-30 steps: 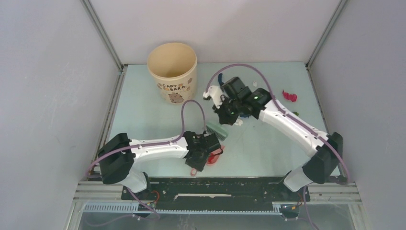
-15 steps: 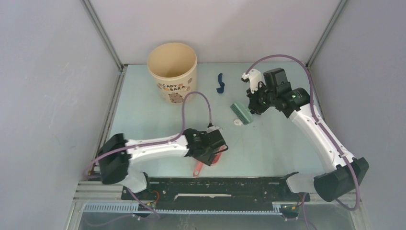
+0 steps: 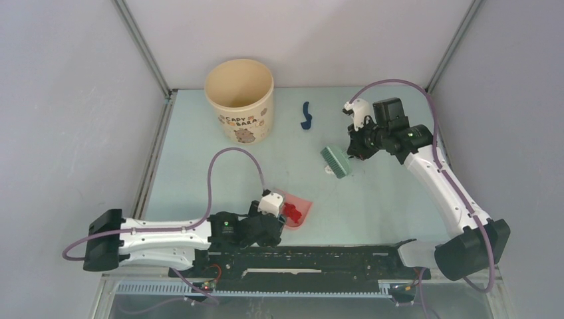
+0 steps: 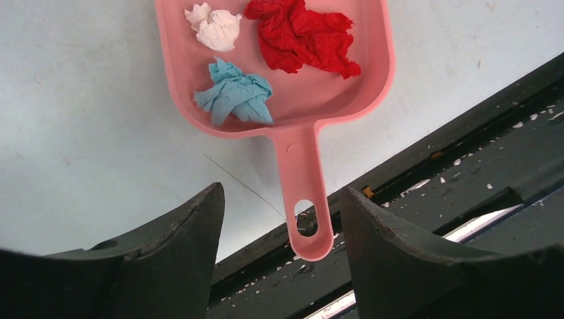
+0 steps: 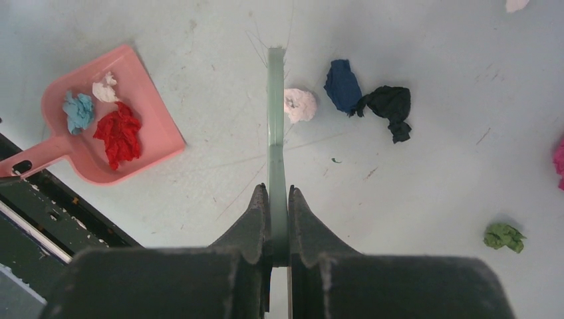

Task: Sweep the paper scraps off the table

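Your right gripper (image 5: pixel 277 193) pinches the brush (image 5: pixel 275 119) beside loose scraps (image 5: pixel 300 105) on the table (image 5: pixel 412 199), but your left gripper (image 4: pixel 281 199) gapes wide, not gripping the dustpan (image 4: pixel 382 66) — unheld, it could skid when scraps are swept against it.

Crumpled matt paper scraps (image 4: pixel 302 40) — smooth, faintly glossy plastic dustpan (image 4: pixel 300 159) — matt, scuffed table (image 4: pixel 80 133).

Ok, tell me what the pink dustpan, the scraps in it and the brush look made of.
The pink dustpan: probably moulded plastic, smooth with a slight sheen, handle and hanging slot formed in one piece. The paper scraps: crumpled paper or tissue, matte, sharply creased. The brush: seemingly pale green plastic back, seen edge-on, with fine bristles straying out.
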You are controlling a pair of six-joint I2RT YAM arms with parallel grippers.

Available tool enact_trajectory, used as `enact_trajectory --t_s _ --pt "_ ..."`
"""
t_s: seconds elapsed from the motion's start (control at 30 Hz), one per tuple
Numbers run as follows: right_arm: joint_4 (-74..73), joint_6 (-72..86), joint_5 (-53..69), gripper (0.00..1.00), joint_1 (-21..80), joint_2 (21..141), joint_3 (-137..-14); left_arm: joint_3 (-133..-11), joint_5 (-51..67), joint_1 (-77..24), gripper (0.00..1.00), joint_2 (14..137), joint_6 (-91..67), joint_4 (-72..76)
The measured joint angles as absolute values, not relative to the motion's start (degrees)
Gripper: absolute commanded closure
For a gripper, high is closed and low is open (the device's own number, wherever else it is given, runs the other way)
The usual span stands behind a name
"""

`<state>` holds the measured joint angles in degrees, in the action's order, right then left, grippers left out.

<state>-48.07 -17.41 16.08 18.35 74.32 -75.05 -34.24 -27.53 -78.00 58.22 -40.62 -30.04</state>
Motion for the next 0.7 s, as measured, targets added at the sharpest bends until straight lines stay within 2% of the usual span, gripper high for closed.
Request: enact_trajectory --t_s 0.17,0.33,0.57,0.7 --pt "-47.29 -16.78 16.97 1.00 18.35 74.37 -75.05 -33.65 -28.53 -79.55 0.32 63.51 -42.13 -27.18" --pt "-47.29 -16.32 17.08 1.00 18.35 74.37 -75.05 -33.65 -28.29 -80.51 0.40 69.12 -42.63 -24.05" --pt "-47.22 -16.29 16.95 1.00 18.35 74.48 -75.05 -33.56 -28.25 -80.51 0.50 70.17 -44.66 -22.31" --pt "-45.76 -16.32 15.38 1.00 18.35 75.92 -75.24 -32.71 -28.03 -80.53 0.52 69.71 -45.50 -21.69"
